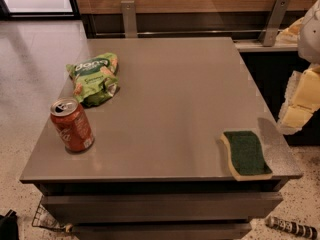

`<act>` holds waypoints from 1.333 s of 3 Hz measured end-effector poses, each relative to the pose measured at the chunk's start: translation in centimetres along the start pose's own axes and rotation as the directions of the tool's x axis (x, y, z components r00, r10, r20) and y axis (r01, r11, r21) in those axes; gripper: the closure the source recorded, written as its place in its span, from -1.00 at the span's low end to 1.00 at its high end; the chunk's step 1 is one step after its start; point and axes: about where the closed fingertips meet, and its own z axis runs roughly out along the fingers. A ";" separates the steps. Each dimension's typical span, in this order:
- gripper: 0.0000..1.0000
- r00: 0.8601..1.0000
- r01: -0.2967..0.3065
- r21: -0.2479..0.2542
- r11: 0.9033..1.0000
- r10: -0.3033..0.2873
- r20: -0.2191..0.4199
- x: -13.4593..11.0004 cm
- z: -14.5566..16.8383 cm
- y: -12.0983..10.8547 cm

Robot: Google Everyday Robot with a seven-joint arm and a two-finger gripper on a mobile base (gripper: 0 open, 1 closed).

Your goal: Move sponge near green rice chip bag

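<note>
The sponge (246, 153) lies flat at the table's front right corner, dark green top up, pale yellow foam showing along its wavy edge. The green rice chip bag (94, 77) lies crumpled near the table's left edge, toward the back. My gripper (296, 113) hangs at the right edge of the view, off the table's right side, above and to the right of the sponge, apart from it and holding nothing that I can see. Part of it is cut off by the frame.
A red soda can (72, 125) stands upright at the front left, just in front of the bag. The grey table (170, 99) has a wooden wall and metal brackets (129, 18) behind it. A dark counter (280, 79) stands to the right.
</note>
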 end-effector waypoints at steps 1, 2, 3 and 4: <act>-1.00 1.000 0.000 0.000 1.000 0.000 0.000 0.0 0.0 0.0; -1.00 0.997 -0.046 0.005 0.999 0.046 0.067 0.4 0.6 1.0; -1.00 0.972 -0.145 0.026 0.989 0.137 0.191 0.8 1.1 4.3; -1.00 0.931 -0.243 0.080 0.967 0.210 0.297 1.8 1.8 8.4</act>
